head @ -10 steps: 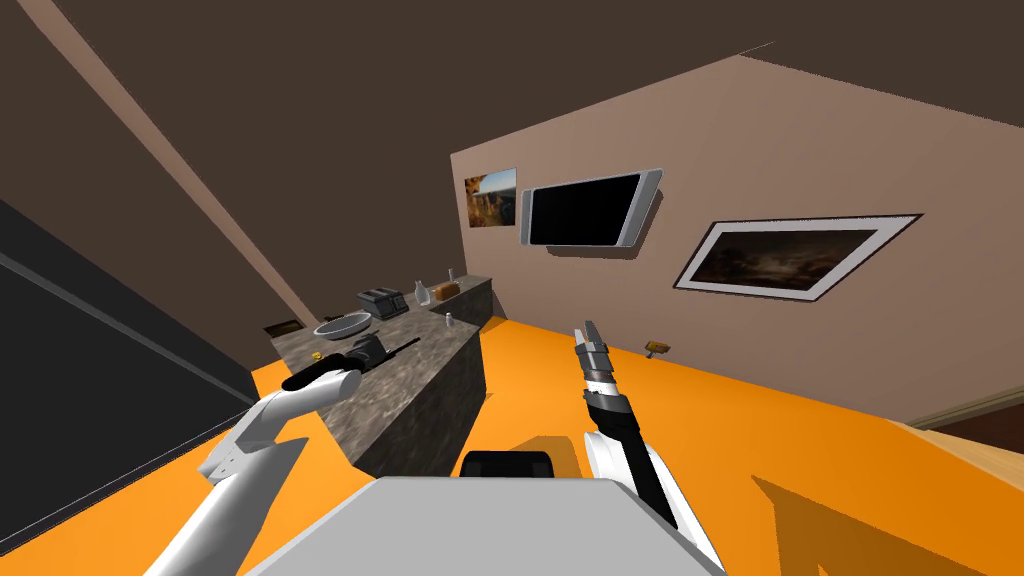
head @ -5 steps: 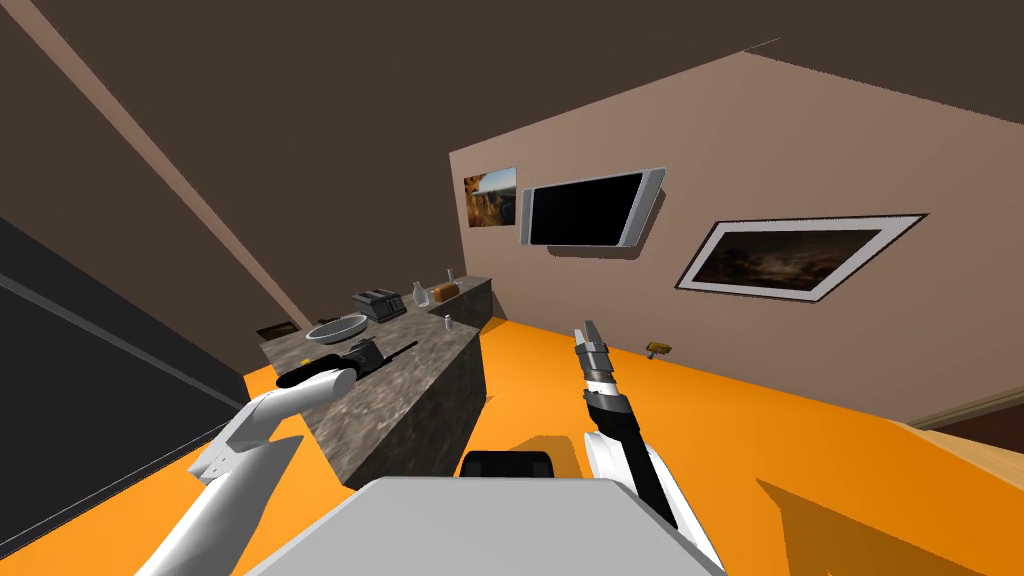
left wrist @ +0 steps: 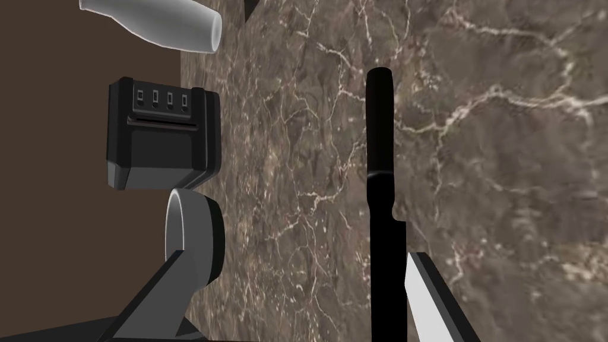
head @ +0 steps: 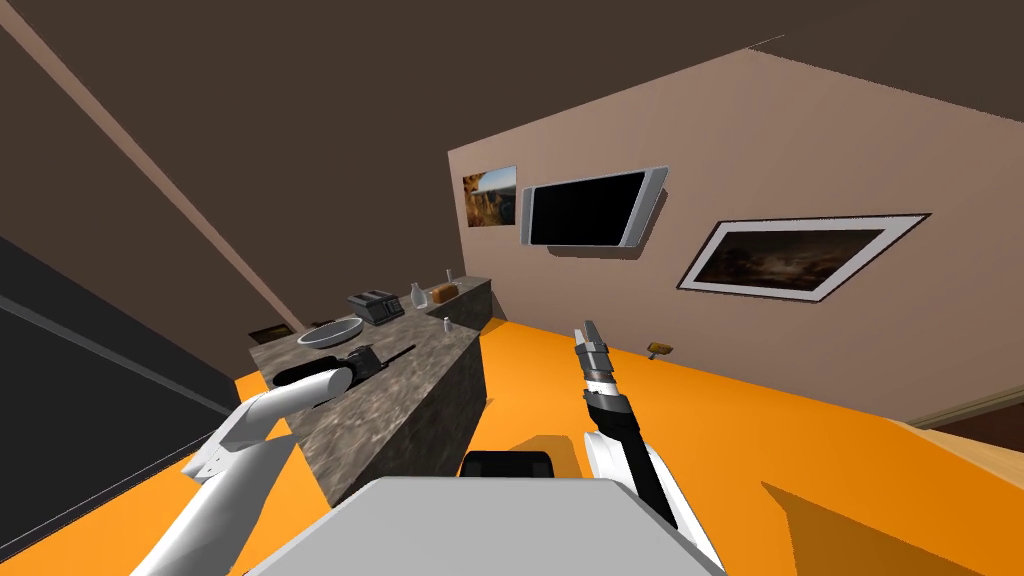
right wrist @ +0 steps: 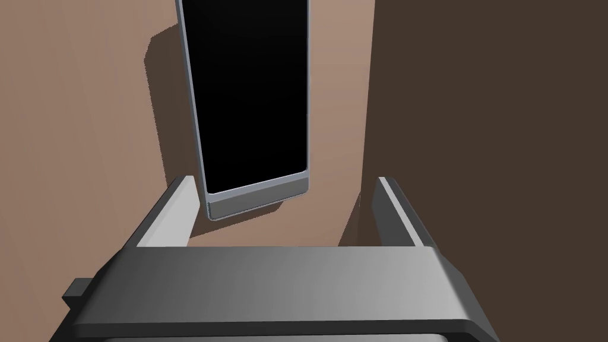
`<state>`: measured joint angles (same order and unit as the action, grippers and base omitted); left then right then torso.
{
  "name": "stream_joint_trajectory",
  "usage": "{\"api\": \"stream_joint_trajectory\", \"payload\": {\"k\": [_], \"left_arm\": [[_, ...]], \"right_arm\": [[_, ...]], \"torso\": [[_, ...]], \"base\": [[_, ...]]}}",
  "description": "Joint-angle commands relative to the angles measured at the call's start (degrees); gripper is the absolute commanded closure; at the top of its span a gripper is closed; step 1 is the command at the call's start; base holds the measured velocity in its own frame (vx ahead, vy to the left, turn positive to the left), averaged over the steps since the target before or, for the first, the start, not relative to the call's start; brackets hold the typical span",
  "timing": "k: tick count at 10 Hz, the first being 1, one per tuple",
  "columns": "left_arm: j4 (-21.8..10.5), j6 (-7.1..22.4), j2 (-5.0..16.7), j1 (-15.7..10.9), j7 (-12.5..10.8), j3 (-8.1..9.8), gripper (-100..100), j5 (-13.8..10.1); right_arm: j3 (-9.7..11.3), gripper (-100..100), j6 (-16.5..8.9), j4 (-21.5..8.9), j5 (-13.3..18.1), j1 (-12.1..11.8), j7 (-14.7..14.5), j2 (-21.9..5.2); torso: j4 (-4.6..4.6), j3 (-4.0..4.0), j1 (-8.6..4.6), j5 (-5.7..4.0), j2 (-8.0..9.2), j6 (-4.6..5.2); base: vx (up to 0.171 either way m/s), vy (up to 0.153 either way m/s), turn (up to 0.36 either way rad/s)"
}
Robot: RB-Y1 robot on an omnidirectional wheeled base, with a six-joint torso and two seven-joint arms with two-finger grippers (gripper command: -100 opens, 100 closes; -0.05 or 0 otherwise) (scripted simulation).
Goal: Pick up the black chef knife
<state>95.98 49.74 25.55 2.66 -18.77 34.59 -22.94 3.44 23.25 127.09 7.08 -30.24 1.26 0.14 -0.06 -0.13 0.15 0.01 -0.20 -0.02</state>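
Observation:
The black chef knife (left wrist: pixel 380 178) lies flat on the brown marble counter (left wrist: pixel 504 178), its handle pointing away from my hand. My left gripper (left wrist: pixel 297 255) is open low over the counter. The blade passes between the fingers, close beside one light grey finger (left wrist: pixel 424 297), and no squeeze on it shows. In the head view the left gripper (head: pixel 378 359) is over the counter top (head: pixel 400 400), with the knife (head: pixel 402 352) sticking out ahead of it. My right gripper (head: pixel 590 328) is raised over the orange floor, and in its wrist view it (right wrist: pixel 285 187) stands open with nothing between the fingers.
A grey bowl (left wrist: pixel 193 237), a black toaster (left wrist: pixel 160 139) and a white bottle (left wrist: pixel 160 21) stand along the counter's far side from the knife. Farther back are a bread loaf (head: pixel 445 292) and a small shaker (head: pixel 446 323). Orange floor (head: pixel 800 450) spreads to the right.
The head view has shifted a little: the counter's near end has swung left and down. My left hand stays over the knife. The right arm has not moved.

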Motion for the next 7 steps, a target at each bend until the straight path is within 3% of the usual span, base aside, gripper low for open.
{"api": "stream_joint_trajectory", "payload": {"k": [1,7], "left_arm": [[-0.95,2.70,0.47,-0.40,-0.73,0.72,-100,-0.95],[-4.18,11.69,1.43,-1.80,-3.61,3.11,-100,-3.75]], "right_arm": [[0.00,0,0.00,0.00,0.00,0.00,0.00,0.00],[0.00,0,0.00,0.00,0.00,0.00,0.00,0.00]], "torso": [[0.00,0.00,0.00,0.00,0.00,0.00],[0.01,0.01,-0.03,-0.01,0.02,0.01]], "base": [[0.040,0.028,-0.009],[0.048,0.024,-0.016]]}}
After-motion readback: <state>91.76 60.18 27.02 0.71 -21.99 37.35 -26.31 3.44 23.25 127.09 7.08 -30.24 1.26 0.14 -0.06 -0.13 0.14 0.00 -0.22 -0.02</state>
